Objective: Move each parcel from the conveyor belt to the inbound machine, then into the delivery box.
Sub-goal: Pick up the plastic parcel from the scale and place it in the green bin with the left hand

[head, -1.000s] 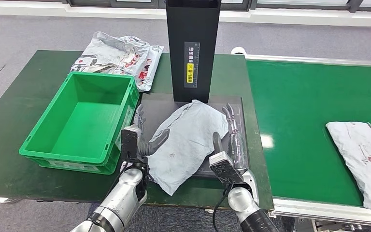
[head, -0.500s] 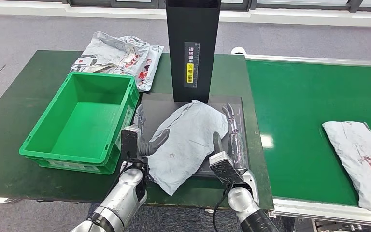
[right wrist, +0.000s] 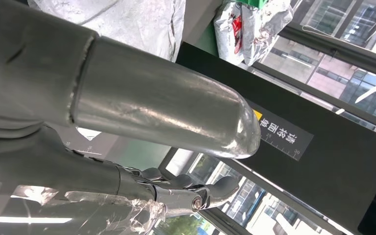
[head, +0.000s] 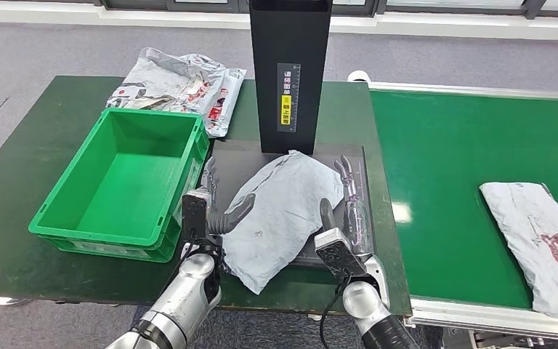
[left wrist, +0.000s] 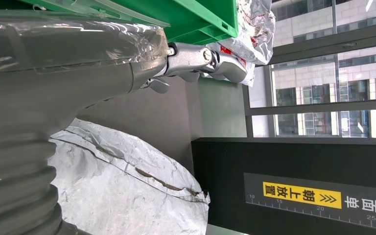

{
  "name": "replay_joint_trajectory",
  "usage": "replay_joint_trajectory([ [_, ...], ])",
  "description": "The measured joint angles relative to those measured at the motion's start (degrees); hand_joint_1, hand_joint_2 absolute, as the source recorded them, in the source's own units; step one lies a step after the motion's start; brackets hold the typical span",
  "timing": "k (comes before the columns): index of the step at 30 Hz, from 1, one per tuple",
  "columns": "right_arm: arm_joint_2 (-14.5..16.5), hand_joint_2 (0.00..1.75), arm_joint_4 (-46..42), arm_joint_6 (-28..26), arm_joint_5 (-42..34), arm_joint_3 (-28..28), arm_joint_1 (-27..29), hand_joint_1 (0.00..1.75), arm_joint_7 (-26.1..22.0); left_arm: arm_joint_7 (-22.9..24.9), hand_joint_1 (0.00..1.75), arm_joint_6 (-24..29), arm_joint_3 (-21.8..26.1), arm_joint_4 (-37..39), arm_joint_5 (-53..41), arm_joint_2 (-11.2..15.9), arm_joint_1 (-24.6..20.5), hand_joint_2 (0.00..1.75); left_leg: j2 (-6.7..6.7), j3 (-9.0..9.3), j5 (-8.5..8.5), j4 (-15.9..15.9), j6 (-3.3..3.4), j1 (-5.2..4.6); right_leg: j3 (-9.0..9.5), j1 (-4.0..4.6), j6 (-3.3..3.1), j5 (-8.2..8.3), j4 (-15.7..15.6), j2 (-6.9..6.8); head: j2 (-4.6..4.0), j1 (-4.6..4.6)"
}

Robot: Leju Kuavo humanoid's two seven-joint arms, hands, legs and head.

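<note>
We find the grey parcel [head: 280, 214] lying on the dark platform of the inbound machine [head: 290, 73], its far end against the black column and its near corner overhanging the platform's front edge. The left hand [head: 214, 207] stands at the parcel's left edge, thumb resting on the wrapper, fingers spread and holding nothing. The right hand [head: 345, 211] stands at the right edge, likewise spread and unloaded. We judge the parcel a soft, crumpled poly mailer: light, limp, likely to sag and slide if pinched at one corner. We recommend pressing both hands inward on the long sides near mid-length, where the contents give bulk. The green delivery box [head: 127, 182] sits just left of the platform. A second parcel [head: 541, 243] waits on the conveyor belt [head: 450, 167].
</note>
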Motion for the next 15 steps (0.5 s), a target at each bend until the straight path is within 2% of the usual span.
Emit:
replay_joint_trajectory([
  [15, 0.0, 0.00, 0.0, 0.0, 0.0, 0.0, 0.0, 0.00, 0.0, 0.0, 0.00, 0.0, 0.0, 0.2, 0.0, 0.0, -0.2, 1.75, 0.00, 0.00, 0.00, 0.0, 0.00, 0.00, 0.00, 0.00, 0.00, 0.00, 0.0, 0.00, 0.00, 0.00],
])
